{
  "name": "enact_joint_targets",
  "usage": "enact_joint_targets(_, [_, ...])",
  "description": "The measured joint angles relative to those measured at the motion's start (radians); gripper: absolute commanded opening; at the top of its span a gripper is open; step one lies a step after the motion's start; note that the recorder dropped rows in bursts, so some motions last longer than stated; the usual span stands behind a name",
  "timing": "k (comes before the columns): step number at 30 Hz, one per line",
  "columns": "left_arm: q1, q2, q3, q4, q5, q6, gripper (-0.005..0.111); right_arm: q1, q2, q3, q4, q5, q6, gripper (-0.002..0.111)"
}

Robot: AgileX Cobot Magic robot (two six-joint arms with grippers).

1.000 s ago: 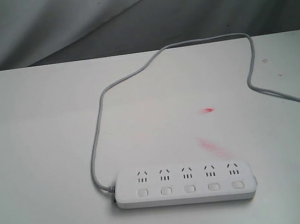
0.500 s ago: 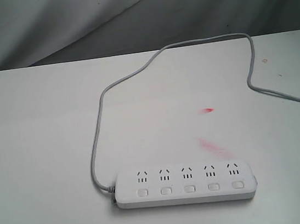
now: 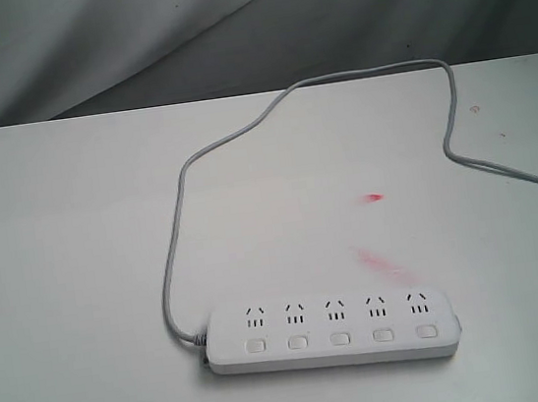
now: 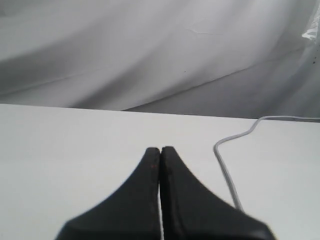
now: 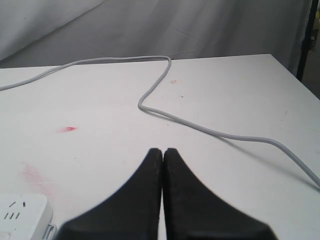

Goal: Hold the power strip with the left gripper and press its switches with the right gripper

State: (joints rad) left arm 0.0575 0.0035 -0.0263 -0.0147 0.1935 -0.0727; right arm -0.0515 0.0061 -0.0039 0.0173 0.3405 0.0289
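The white power strip (image 3: 331, 330) lies flat near the table's front edge in the exterior view, its row of square switches (image 3: 340, 337) under the socket sets. Its grey-white cord (image 3: 180, 188) loops back across the table and off to the right. Neither arm shows in the exterior view. In the left wrist view my left gripper (image 4: 160, 149) is shut on nothing, above bare table, with the cord (image 4: 226, 167) beside it. My right gripper (image 5: 163, 150) is shut and empty too; one end of the power strip (image 5: 22, 210) shows at that view's corner.
The table (image 3: 56, 239) is white with red smears (image 3: 383, 259) and a small red mark (image 3: 375, 197) behind the strip. A grey cloth backdrop (image 3: 226, 28) hangs behind the table's far edge. The cord (image 5: 210, 131) trails over the table's right part.
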Motion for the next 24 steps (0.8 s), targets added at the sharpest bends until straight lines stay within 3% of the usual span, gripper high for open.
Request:
enact_joint_targets(9, [0.0, 0.0, 0.021, 0.0, 0.079, 0.0, 0.0, 0.0, 0.0, 0.0, 0.0, 0.0, 0.0, 0.0])
enact_joint_targets(24, [0.0, 0.0, 0.021, 0.0, 0.081, 0.0, 0.0, 0.0, 0.0, 0.0, 0.0, 0.0, 0.0, 0.0])
